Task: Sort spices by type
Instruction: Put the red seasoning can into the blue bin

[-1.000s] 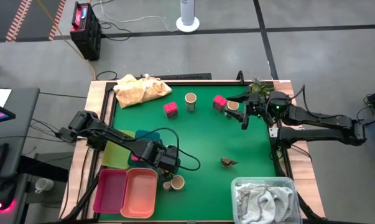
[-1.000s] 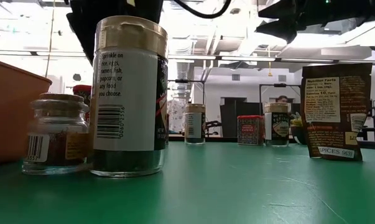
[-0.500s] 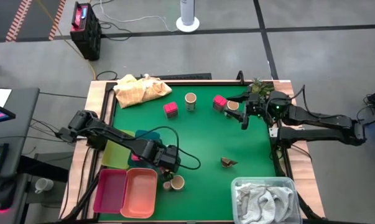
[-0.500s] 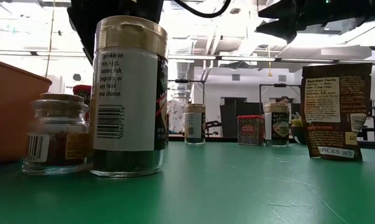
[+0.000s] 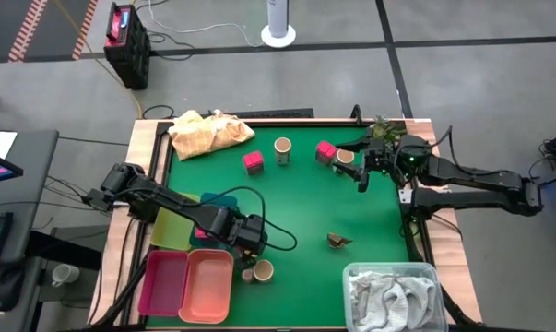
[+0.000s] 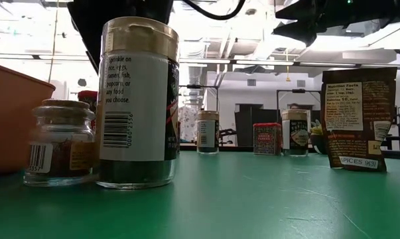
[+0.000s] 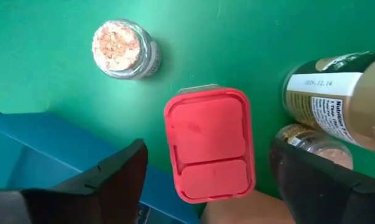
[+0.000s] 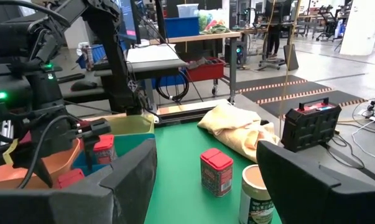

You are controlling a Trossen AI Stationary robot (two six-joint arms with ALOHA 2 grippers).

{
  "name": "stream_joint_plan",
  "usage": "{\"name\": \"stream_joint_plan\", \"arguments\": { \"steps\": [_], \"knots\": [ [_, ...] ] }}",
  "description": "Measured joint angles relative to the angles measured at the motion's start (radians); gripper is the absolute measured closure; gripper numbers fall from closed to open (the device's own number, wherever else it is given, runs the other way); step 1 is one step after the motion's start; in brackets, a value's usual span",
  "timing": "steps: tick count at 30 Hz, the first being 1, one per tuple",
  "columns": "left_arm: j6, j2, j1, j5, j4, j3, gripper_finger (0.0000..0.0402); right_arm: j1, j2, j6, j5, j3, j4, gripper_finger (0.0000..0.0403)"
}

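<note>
While the right pincer (image 5: 360,175) waited spread beside a far jar (image 5: 345,158), the left pincer (image 7: 203,180) hung spread straddling a red tin (image 7: 210,144), directly below, long axis running between the fingers.

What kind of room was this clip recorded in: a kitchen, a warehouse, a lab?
Most likely a robotics lab or workshop, not a kitchen. The green-topped work table stands on a bare grey concrete floor, and the right wrist view shows more workbenches with equipment, cables and striped floor markings behind it.
</note>
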State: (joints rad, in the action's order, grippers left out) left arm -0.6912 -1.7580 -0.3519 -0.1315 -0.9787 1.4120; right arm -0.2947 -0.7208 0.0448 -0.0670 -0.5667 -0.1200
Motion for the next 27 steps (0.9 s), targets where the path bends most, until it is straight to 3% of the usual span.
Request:
{"name": "stream_joint_plan", "arguments": {
  "steps": [6, 15, 22, 27],
  "knots": [
    [-0.017, 0.000, 0.000, -0.006, 0.002, 0.000, 0.0036, 0.000, 0.000, -0.004, 0.000, 0.000, 0.000, 0.0100],
    [-0.036, -0.012, 0.006, -0.008, 0.017, -0.050, 0.0030, 0.000, 0.000, -0.004, 0.000, 0.000, 0.000, 0.0100],
    [-0.027, -0.012, 0.008, -0.009, 0.031, -0.079, 0.0043, 0.000, 0.000, -0.003, 0.000, 0.000, 0.000, 0.0100],
    [0.019, -0.011, 0.008, -0.008, 0.041, -0.078, 0.0089, 0.000, 0.000, -0.003, 0.000, 0.000, 0.000, 0.0100]
  ]
}}
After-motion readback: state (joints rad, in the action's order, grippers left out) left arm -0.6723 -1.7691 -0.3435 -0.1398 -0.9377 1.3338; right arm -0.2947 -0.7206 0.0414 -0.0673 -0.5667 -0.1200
